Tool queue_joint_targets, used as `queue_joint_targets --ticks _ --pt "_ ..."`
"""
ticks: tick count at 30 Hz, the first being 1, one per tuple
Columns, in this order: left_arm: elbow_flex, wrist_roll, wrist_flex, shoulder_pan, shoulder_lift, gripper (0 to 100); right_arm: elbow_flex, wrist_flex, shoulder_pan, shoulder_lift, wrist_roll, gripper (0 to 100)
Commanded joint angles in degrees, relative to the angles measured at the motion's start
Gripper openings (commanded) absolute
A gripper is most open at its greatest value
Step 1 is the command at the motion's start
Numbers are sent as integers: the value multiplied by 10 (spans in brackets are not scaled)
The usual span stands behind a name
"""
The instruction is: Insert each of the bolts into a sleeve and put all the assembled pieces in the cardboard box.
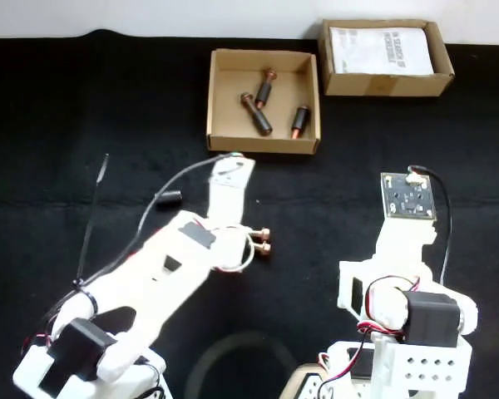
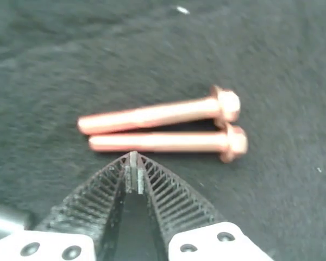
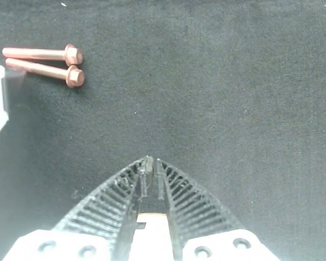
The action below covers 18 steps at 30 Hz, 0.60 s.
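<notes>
L gripper (image 2: 133, 163) tips together, empty, just beside 2 bolts (image 2: 160, 141) lying side by side mid-table. R gripper (image 3: 150, 166) tips together too, empty, right of bolts. Loose sleeve (image 1: 170, 198) left. Far centre: cardboard box (image 1: 263, 55) w/ 3 assembled pcs (image 1: 256, 115) inside.

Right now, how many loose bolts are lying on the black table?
2. The near bolt lies just off the left end effector's tip; the far bolt lies alongside it. The left arm could hide more.
</notes>
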Motion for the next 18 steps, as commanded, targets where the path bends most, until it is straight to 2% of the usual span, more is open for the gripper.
queue_joint_targets --ticks 1,3,6,10,13,16,18 --pt "-37 25 -4 -48 -7 8 -23 4 5 -9 1 6" --pt "-62 41 0 -75 -7 8 -22 4 5 -9 1 6" --pt "-94 -16 76 -65 -7 8 -21 4 3 -9 -15 6" --pt "-122 -103 218 17 -7 8 -21 0 2 -6 -18 6" --pt "-130 -135 286 79 -7 8 -21 -2 2 -5 -18 6" --pt "-132 -138 295 107 -6 8 -21 -2 2 -5 -18 6" --pt "-132 -138 259 108 -1 8 -21 -2 2 -5 -18 6"
